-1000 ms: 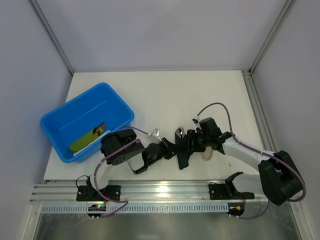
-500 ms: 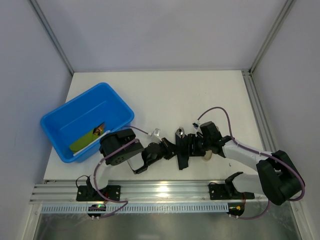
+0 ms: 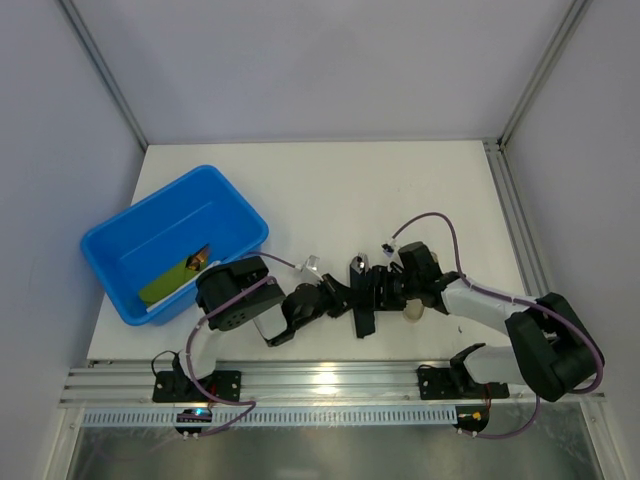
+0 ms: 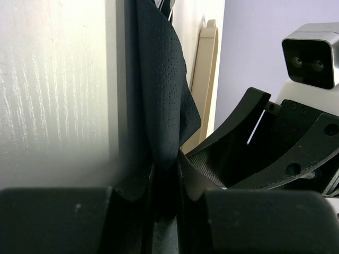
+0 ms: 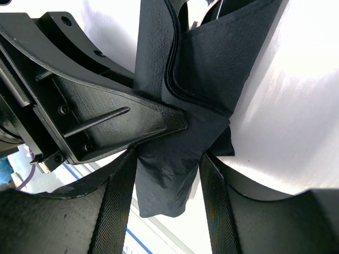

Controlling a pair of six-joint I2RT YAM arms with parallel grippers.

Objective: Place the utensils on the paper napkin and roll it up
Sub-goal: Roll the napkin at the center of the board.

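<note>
The black paper napkin (image 4: 164, 100) hangs folded, and my left gripper (image 4: 165, 177) is shut on its lower edge. From above, both grippers meet over the napkin (image 3: 365, 318) near the table's front middle, the left gripper (image 3: 345, 298) on one side and the right gripper (image 3: 377, 292) on the other. In the right wrist view the napkin (image 5: 177, 164) passes bunched and crumpled between my right gripper's (image 5: 167, 209) wide-set fingers (image 5: 114, 211), brushing both near their tips. The utensils' metal ends show at the napkin's far end.
A blue tub (image 3: 100, 250) with a green packet (image 3: 168, 284) in it stands at the left. A thick beige cylinder (image 3: 413, 312) lies just right of the right gripper, also beyond the napkin as the beige cylinder (image 4: 207, 74). The metal rail (image 3: 320, 385) runs along the near edge.
My right arm has shifted slightly left and toward the near edge, closer to the left gripper. The left gripper keeps its hold on the napkin and has barely moved.
</note>
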